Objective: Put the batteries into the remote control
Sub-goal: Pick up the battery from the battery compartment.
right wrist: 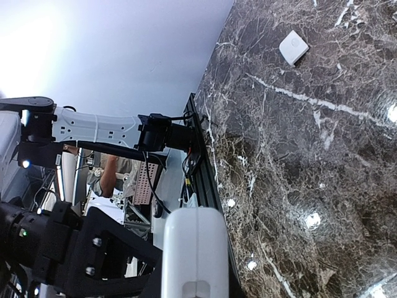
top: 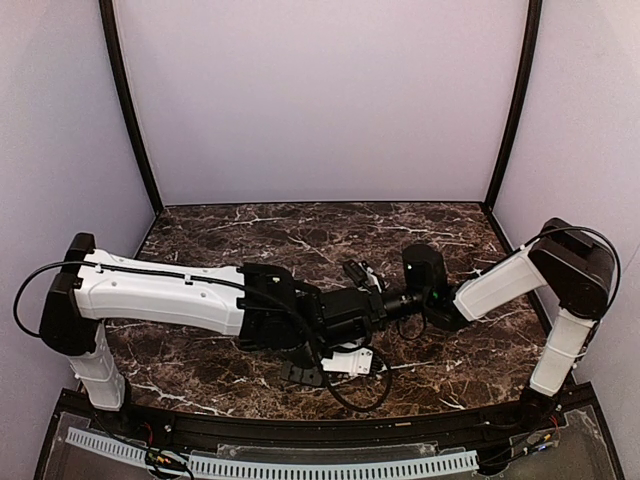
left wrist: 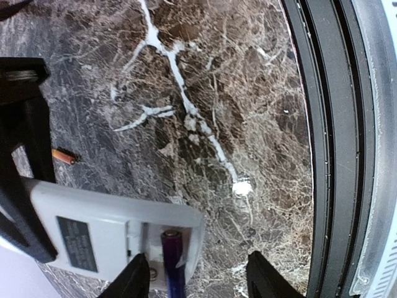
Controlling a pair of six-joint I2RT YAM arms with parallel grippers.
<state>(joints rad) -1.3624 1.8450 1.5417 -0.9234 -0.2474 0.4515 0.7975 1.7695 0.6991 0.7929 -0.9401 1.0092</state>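
Left gripper (left wrist: 197, 276) is released, with its jaws standing apart on either side of the dark blue-purple battery (left wrist: 172, 257). This battery sits in the open compartment (left wrist: 155, 261) at one end of the remote control (left wrist: 111, 226). On the remote's plain white back is a dark label (left wrist: 75, 234), its writing too small to read. Clamped on the remote's other end is the right gripper (left wrist: 30, 186). Just beyond the remote, the orange battery (left wrist: 64, 156) lies on the marble table (left wrist: 205, 93).
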